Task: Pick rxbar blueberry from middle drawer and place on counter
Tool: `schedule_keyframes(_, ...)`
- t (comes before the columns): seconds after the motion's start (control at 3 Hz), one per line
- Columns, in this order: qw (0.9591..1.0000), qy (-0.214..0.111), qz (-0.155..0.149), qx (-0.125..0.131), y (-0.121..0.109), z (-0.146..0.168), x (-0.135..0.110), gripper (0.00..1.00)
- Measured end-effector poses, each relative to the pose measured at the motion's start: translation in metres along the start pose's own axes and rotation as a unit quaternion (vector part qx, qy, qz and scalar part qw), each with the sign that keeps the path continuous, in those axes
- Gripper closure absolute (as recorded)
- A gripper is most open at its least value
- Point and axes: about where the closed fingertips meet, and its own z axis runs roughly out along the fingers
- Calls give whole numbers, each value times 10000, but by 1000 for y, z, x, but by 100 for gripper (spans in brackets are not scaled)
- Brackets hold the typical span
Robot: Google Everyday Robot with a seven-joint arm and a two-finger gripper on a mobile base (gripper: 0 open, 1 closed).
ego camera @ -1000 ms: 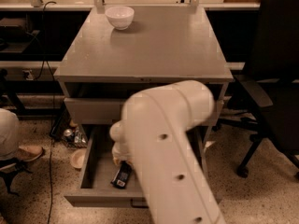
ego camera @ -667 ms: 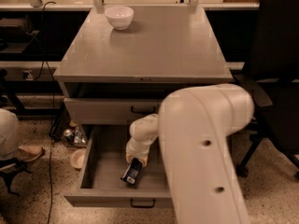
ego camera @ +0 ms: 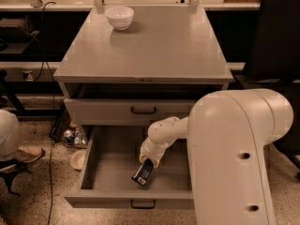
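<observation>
The middle drawer (ego camera: 110,170) is pulled wide open at the bottom of the cabinet, with its black handle on the front edge. My gripper (ego camera: 148,163) reaches down into it from the big white arm (ego camera: 234,153) at the right. It is shut on the upper end of the rxbar blueberry (ego camera: 143,173), a dark bar with pale markings. The bar hangs tilted just above the drawer floor, near the middle. The grey counter (ego camera: 150,41) is the cabinet top above.
A white bowl (ego camera: 119,17) stands at the counter's back left. A shallower drawer front (ego camera: 117,110) sits above the open drawer. A black chair (ego camera: 279,55) stands at the right. Cans (ego camera: 70,136) in a basket and a shoe (ego camera: 28,153) are on the floor at the left.
My arm has swung to the right, and the gripper has carried the bar from the drawer's left part towards its middle. The drawer and bowl have not moved.
</observation>
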Motion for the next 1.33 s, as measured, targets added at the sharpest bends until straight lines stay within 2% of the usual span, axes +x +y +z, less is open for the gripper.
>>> schedule_keyframes(0.33, 10000, 3, -8, -20, -1, -1, 0, 100)
schedule_keyframes(0.67, 9994, -281, 136, -163, -17, -33, -3, 100)
schedule_keyframes(1.0, 9945, -914, 347, -371, -42, -97, -6, 100)
schedule_keyframes(1.33, 9865, -1521, 357, -498, -48, -164, -10, 100)
